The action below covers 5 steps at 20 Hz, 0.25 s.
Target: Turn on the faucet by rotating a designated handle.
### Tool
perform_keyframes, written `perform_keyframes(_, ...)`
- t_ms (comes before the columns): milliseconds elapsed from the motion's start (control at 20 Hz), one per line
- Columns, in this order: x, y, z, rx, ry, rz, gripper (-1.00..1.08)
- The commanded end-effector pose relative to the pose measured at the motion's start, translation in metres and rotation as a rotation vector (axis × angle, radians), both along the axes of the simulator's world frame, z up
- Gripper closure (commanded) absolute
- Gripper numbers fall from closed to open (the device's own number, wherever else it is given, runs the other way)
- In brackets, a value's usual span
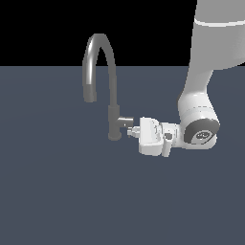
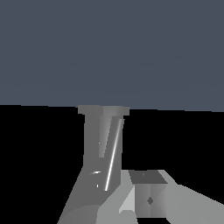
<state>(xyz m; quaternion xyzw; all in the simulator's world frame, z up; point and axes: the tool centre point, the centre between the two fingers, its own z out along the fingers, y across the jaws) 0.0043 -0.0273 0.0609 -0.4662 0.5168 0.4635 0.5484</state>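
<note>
— Reaching where? The hand [image 1: 132,131] sits level at the faucet's [image 1: 113,95] side handle [image 1: 126,121], mid-floor.
— Fingers?
— Narrow, touching its tip; grasp unclear. Pushing it round seems next.

Faucet body [image 2: 101,144]: a grey metallic column is standing on the dark blue-grey floor [image 2: 112,48], widening towards the camera.
Highlight: a thin bright streak is running along the column.
Gripper [image 2: 148,192]: a short blocky grey stub is sticking out beside the column's near end, its square face showing a small dark mark.
Background: black is filling the area either side of the column.
</note>
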Motion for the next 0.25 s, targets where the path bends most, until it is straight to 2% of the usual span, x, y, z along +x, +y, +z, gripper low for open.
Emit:
perform_keyframes(0, 0.007, 0.002, -0.029, -0.023, 0.03, -0.025, 1.08)
perform_keyframes(200, 0.01, 0.002, -0.039, -0.025, 0.04, -0.027, 1.08)
